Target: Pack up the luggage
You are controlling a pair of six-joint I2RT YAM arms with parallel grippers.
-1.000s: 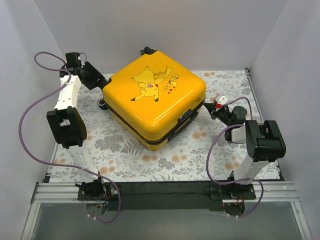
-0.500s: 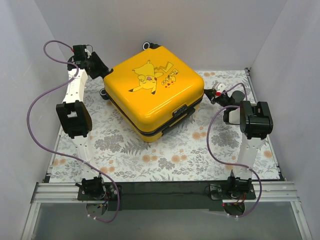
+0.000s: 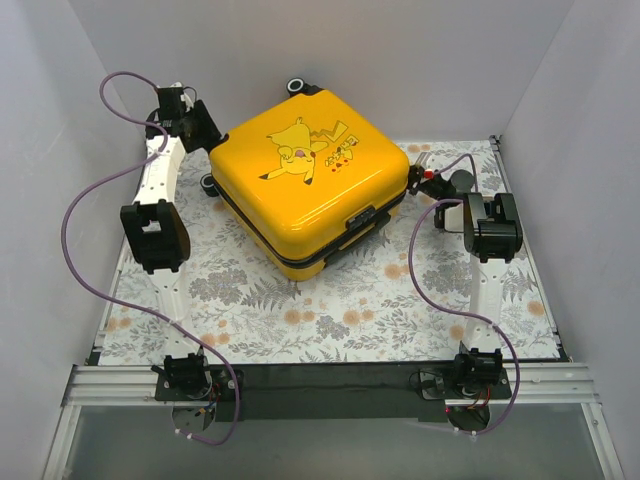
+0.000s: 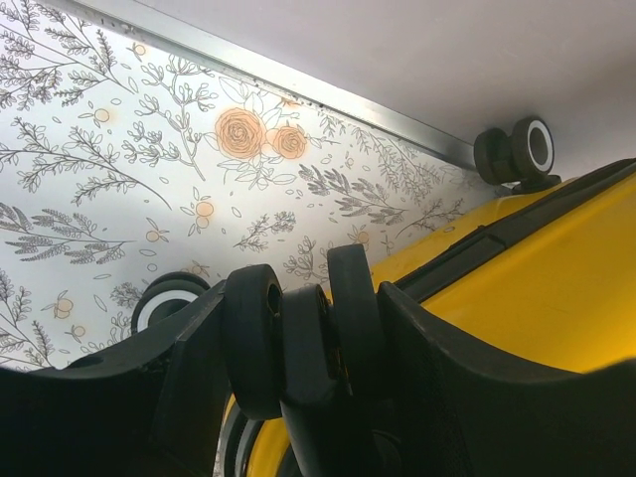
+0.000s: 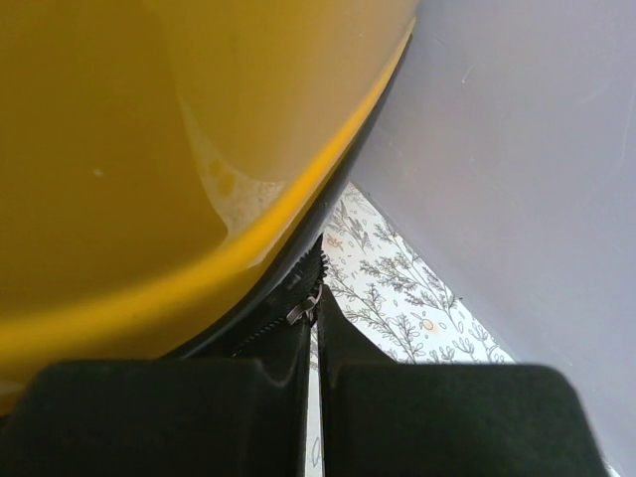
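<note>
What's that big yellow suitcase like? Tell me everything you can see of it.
The suitcase is a glossy yellow hard shell, closed, lying flat on the floral table cover with its cartoon lid up. A black zip seam rings its middle, with a black lock on the near side and black wheels at the far end. The left tool appears to clasp a corner wheel; the shut right tool meets the zipper pull.

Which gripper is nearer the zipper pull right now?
Right. The right gripper, shut, has its tips at the zipper pull on the luggage's right side; the left gripper grips a wheel at the far-left corner.
</note>
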